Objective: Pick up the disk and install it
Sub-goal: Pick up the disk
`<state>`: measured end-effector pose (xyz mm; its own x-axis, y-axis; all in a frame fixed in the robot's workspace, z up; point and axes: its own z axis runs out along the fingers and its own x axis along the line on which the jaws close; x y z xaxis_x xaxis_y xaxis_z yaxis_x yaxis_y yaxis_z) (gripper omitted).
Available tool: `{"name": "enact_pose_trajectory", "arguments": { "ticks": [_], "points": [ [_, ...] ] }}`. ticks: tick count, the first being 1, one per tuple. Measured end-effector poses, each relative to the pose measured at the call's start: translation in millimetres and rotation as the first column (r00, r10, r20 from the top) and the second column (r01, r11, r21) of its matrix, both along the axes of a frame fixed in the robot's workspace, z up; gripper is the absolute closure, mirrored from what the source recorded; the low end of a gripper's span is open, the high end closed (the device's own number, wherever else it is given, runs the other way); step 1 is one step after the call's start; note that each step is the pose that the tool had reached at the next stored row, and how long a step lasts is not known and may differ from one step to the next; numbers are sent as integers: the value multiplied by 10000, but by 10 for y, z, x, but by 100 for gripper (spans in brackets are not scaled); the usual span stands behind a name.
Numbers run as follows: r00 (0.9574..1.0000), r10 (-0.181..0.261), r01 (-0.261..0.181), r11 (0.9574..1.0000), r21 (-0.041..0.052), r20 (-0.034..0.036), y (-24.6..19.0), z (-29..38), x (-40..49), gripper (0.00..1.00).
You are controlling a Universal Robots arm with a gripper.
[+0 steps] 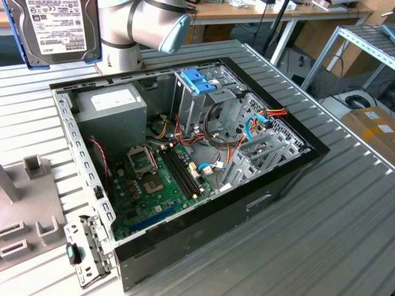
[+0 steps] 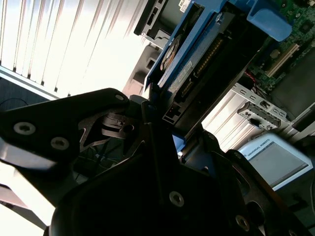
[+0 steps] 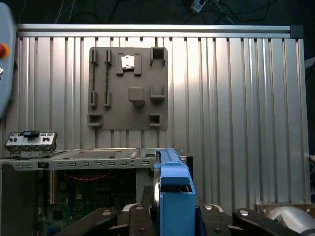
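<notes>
As it hangs near the computer case (image 1: 284,179), the tool (image 3: 173,215) seemingly clamps the disk (image 1: 58,28).

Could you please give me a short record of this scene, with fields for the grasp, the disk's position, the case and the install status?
grasp: gripper shut on the disk by its blue carrier
disk position: held in the air, label facing the exterior camera, beyond the case's far corner at the exterior view's left
case: computer case open on the slatted table
drive cage: drive cage inside the case, blue latch on top
install status: not done, disk outside the case
</notes>
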<state>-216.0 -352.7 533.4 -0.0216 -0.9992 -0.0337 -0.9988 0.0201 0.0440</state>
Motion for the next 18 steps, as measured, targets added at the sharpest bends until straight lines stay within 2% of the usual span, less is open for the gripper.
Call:
{"name": "enact_pose_trajectory", "arguments": {
  "ticks": [18],
  "points": [
    [10000, 0, 0, 10000, 0, 1, 0, -4, 67, 63]
  ]
}}
